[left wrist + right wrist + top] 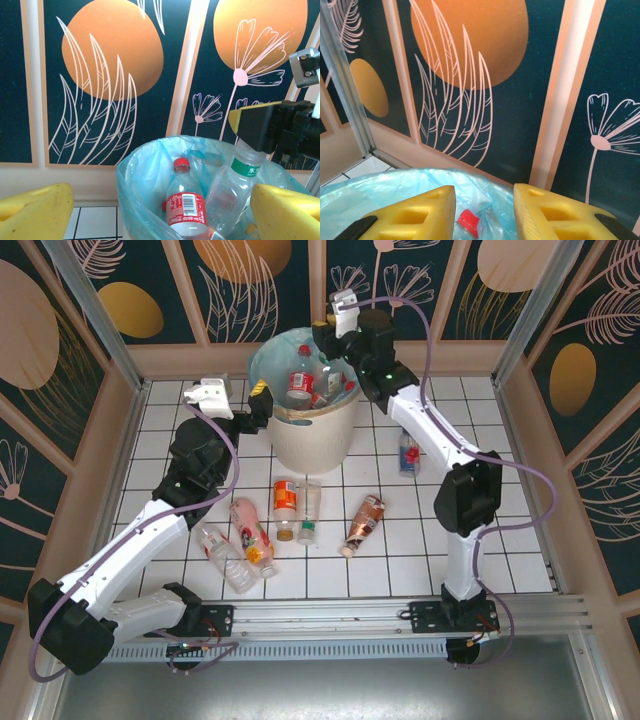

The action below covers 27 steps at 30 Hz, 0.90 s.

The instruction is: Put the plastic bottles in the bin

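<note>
The bin (310,440) stands mid-way along the table's (520,540) far edge, reachable by both arms; several plastic bottles (300,380) already lean inside its bag; others (285,502) lie loose toward the near edge. The right gripper (484,200) hangs over the far rim, jaws slightly parted and nothing between them, well placed for a drop; the left gripper (258,400), beside the left rim, gapes wide and empty, probably free to fetch another.

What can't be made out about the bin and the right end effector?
The bottle top behind the right end effector: left wrist view, its finger hides the neck of the green-labelled bottle.
Bottom of the bin: cut off by both wrist views' lower edges.
Labels of the tabletop bottles: too small, top view.
</note>
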Each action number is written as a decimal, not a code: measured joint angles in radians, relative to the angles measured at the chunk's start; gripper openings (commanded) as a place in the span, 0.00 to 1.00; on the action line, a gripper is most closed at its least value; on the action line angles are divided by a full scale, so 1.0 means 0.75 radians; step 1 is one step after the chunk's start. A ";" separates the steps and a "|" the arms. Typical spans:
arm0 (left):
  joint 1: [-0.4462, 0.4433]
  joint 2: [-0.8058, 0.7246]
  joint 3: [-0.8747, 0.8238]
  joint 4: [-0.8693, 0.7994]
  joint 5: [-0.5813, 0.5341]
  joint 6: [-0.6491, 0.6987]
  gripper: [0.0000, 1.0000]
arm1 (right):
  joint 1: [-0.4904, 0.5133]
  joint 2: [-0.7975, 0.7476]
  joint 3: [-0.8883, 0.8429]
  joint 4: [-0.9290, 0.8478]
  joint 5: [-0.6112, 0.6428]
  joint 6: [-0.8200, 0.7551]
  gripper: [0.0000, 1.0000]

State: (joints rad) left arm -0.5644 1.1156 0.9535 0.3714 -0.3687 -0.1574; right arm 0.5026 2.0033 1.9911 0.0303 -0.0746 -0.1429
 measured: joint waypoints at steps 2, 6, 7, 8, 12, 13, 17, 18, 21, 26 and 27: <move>0.000 0.000 0.000 0.001 0.000 0.000 0.91 | -0.001 0.026 0.044 -0.028 0.009 0.005 0.36; 0.000 0.000 0.000 0.001 0.000 0.001 0.91 | -0.005 0.035 0.050 -0.040 0.008 0.018 0.36; 0.000 0.000 0.000 0.001 0.000 0.004 0.91 | -0.007 0.032 0.040 -0.035 0.001 0.020 0.37; 0.000 0.000 0.000 0.001 -0.001 0.008 0.91 | -0.008 0.024 0.022 -0.022 -0.010 0.020 0.39; 0.000 -0.001 0.000 0.001 -0.010 0.015 0.91 | -0.002 -0.058 -0.109 0.026 -0.074 0.014 0.44; 0.000 -0.001 0.000 0.001 -0.010 0.016 0.91 | 0.001 -0.073 -0.127 0.025 -0.090 0.014 0.44; 0.000 -0.002 -0.003 0.005 -0.013 0.021 0.91 | 0.016 -0.093 -0.142 -0.007 -0.224 0.021 0.50; 0.000 -0.003 -0.004 0.006 -0.014 0.022 0.91 | 0.021 -0.094 -0.142 -0.020 -0.266 0.027 0.50; 0.000 -0.003 -0.005 0.012 -0.014 0.025 0.91 | 0.032 -0.095 -0.142 -0.058 -0.366 0.055 0.52; 0.000 -0.003 -0.006 0.021 -0.014 0.025 0.91 | 0.038 -0.103 -0.143 -0.145 -0.532 0.096 0.52; 0.000 -0.003 -0.006 0.021 -0.014 0.025 0.91 | 0.038 -0.103 -0.143 -0.160 -0.555 0.101 0.52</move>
State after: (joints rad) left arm -0.5644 1.1133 0.9493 0.3870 -0.3790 -0.1387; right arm 0.5312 1.9259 1.8839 -0.0895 -0.4911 -0.0673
